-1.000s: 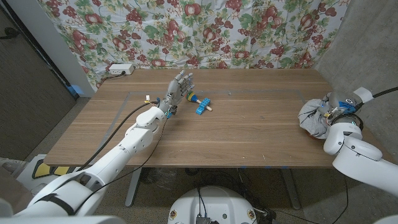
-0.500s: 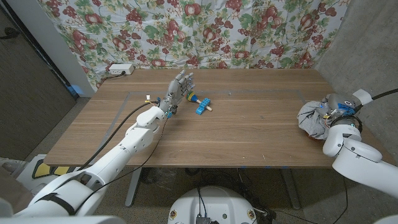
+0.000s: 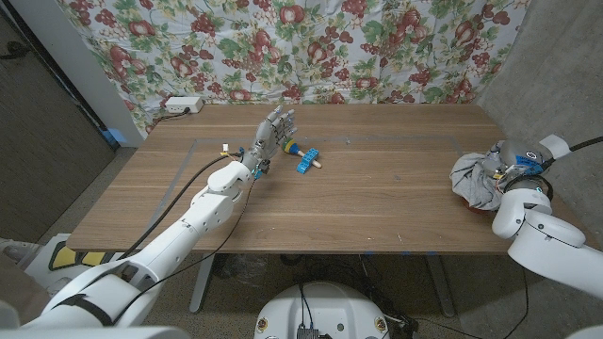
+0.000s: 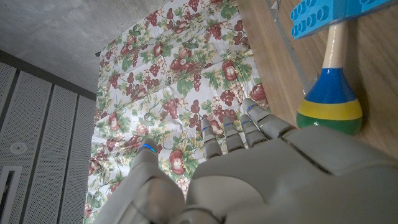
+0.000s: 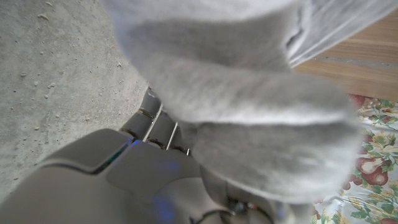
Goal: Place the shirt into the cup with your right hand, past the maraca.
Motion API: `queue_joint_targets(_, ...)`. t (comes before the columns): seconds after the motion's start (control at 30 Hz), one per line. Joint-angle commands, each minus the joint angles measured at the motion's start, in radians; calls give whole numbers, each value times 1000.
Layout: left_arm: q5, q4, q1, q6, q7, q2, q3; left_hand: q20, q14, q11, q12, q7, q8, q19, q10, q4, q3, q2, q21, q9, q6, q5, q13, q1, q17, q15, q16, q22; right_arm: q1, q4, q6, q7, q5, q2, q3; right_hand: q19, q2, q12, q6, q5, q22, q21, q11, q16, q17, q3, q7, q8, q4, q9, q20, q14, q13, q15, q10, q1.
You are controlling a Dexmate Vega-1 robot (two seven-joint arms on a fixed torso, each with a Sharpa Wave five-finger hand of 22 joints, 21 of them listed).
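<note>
Head view: worktop spans mid-frame | shirt bunched at right edge, right hand gripping it, likely for carrying | left hand spread, empty, upper centre, parked beside maraca | no cup visible.

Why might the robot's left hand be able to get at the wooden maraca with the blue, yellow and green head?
Probably yes: the left hand stands with fingers spread right beside the maraca, nothing lying between them. A blue toy brick sits against the handle end, away from the hand's side.
</note>
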Motion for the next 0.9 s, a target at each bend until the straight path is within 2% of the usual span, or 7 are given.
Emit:
queue_joint_targets(0.03,0,-12,12,0,8,2,0,-5,4,1,6,-2,-3,3,4,-6,4,4,8,4,10,-2,2,-5,2,-27,4,4,-35,-8,15,-16,-5,12,38,13,0,-7,-5,1,-1,-8,8,-14,-5,-4,4,-15,22,-9,-155,-11,-9,-119,-2,-43)
queue_joint_targets(0.23,-1,-15,17,-2,10,3,-1,-5,3,2,6,-3,-3,2,5,-6,4,4,8,4,12,-2,2,-5,2,-27,3,4,-47,-11,27,-20,-15,15,50,21,2,-10,-4,1,-1,-20,15,-22,-8,-14,6,-28,49,-19,-156,-12,-8,-116,-1,-97)
queue_joint_targets(0.4,-2,-16,20,-9,9,3,-2,-6,4,1,6,-2,-2,3,4,-6,3,5,8,4,15,-2,2,-5,2,-26,4,4,-64,-10,59,-24,-19,27,73,32,10,-5,14,-3,-4,-49,28,-13,0,-36,14,-41,100,-33,-158,2,0,-116,21,-198)
queue_joint_targets(0.67,-4,-15,26,-18,5,3,-4,-5,5,1,9,5,6,3,12,-6,2,5,8,5,37,-2,2,-6,3,-26,4,4,-71,-19,65,-15,-37,28,84,35,4,-18,13,-5,-6,-77,27,-36,-11,-48,18,-56,120,-42,-159,-32,-7,-117,8,-247)
queue_joint_targets(0.73,-6,-15,28,-20,4,2,-4,-5,5,1,9,6,7,3,12,-6,2,5,8,5,40,-2,2,-7,3,-26,4,4,-74,-23,63,-8,-39,26,87,26,-2,-21,15,-6,-9,-103,26,-64,-29,-52,14,-65,127,-49,-158,-54,-19,-115,6,-266)
queue_joint_targets(0.83,-7,-15,30,-20,3,4,-5,-5,5,4,9,9,8,3,13,-6,2,5,8,5,44,-2,2,-7,3,-26,4,4,-75,-26,61,-1,-45,25,87,-41,-7,-36,9,-8,-11,-164,24,-103,-49,-60,9,-84,136,-62,-131,-104,-42,-104,-10,-300)
queue_joint_targets(0.9,-8,-17,32,-19,4,5,-6,-4,6,3,9,10,8,3,12,-6,2,5,8,5,45,-2,2,-7,3,-26,4,4,-71,-27,55,0,-49,28,83,-59,-10,-43,7,-9,-12,-183,23,-111,-56,-61,5,-91,135,-67,-116,-117,-50,-106,-11,-306)
